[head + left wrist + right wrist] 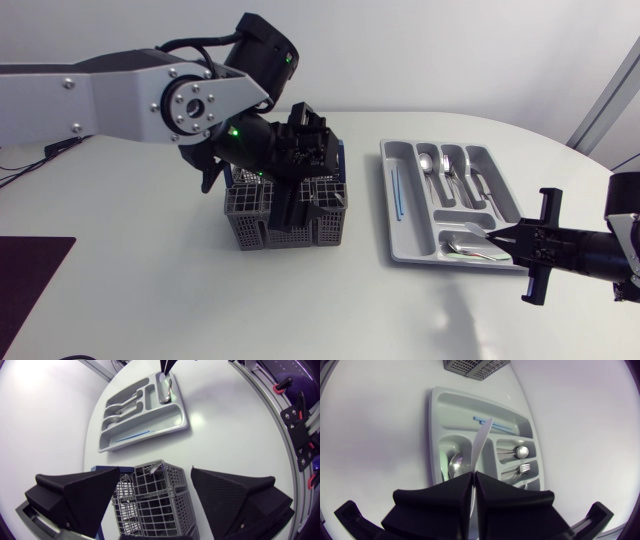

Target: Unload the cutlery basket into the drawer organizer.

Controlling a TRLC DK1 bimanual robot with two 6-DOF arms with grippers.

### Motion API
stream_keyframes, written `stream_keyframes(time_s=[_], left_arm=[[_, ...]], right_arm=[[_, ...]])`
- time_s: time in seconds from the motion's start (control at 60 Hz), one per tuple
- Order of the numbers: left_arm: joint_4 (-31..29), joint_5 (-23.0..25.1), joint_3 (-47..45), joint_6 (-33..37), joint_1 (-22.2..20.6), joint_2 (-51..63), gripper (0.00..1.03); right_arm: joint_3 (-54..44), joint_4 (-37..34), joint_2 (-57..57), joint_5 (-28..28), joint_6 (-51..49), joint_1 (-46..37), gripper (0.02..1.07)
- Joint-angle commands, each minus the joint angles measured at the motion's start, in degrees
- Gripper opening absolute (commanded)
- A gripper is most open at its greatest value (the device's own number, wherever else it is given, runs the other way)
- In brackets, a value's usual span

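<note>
Pinching a pale utensil (481,442), perhaps a knife, the right gripper (474,477) hovers over the drawer organizer (434,420); the left gripper (155,474) hangs spread above the cutlery basket (156,507).

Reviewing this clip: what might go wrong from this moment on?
1. The right gripper is shut on one end of a pale flat utensil that juts over the dividers of the grey plastic drawer organizer. Released like this, it may land straddling a wall rather than in a slot.
2. The left gripper hangs open, its fingers either side of the grey mesh cutlery basket. Lowering could catch the rim and shove or tip it.
</note>
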Motion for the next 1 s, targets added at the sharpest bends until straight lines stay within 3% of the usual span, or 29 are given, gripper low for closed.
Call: stream_keyframes(time_s=[0.0, 0.4, 0.45, 0.483, 0.533, 0.583, 0.817, 0.983], left_arm=[[0.4, -1.1, -1.4, 2.9, -0.7, 1.1, 0.98], [1.1, -4.3, -1.7, 7.4, -0.7, 2.4, 0.98], [1.1, -4.3, -1.6, 7.6, -0.8, 2.4, 0.98], [1.1, -4.5, -1.5, 8.0, -0.8, 2.5, 0.98], [1.2, -4.8, -1.4, 8.4, -1.0, 2.5, 0.98], [1.2, -4.8, -1.4, 8.6, -1.1, 2.5, 0.97], [2.0, -6.4, -1.0, 9.9, -2.1, 3.4, 0.96], [3.4, -7.5, -1.2, 11.9, -2.6, 3.7, 0.96]], right_arm=[[-2.2, 2.6, 2.6, 2.0, -3.2, 1.0, 0.08], [-7.2, 15.8, 8.2, 10.4, -6.2, 5.9, 0.12], [-7.2, 16.4, 8.4, 10.8, -6.2, 5.9, 0.21], [-7.2, 16.4, 8.4, 11.2, -6.2, 5.9, 0.34], [-7.6, 17.0, 8.2, 12.4, -6.2, 5.9, 0.62], [-7.7, 17.2, 7.8, 12.4, -6.0, 5.9, 0.72], [-8.4, 15.8, 1.3, 11.2, -2.5, 5.8, 0.94], [-8.6, 11.2, -4.8, 8.6, 0.1, 5.2, 0.94]])
